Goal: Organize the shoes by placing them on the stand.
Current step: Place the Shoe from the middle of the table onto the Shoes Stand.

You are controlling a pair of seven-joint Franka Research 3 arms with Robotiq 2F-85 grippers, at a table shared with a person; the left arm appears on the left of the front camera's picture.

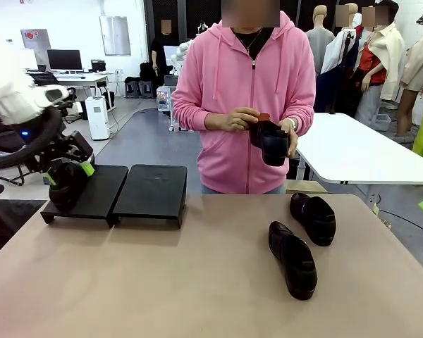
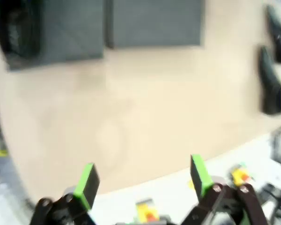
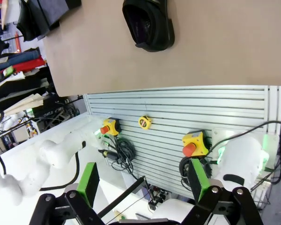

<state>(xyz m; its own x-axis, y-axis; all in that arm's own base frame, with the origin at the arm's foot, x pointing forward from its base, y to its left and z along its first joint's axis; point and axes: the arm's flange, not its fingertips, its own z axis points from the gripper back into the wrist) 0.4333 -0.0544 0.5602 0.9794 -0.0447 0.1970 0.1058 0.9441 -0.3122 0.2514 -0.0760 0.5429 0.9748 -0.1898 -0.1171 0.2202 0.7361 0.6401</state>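
A shoe [image 1: 292, 259] and a second shoe [image 1: 314, 218] lie right of the stand [image 1: 151, 193].
Left gripper [image 1: 69, 174] spread wide, empty, well clear of a third shoe [image 1: 65, 196] on the stand; right gripper [image 3: 143, 183] spread wide, empty.

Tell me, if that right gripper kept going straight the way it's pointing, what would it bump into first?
Probably the grey slatted panel, near its small yellow button. The open right gripper aims short of the shoe, though depth is hard to judge.

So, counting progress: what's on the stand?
One shoe on the stand's left platform. In the front view the open left gripper overlaps it, hiding part of the shoe.
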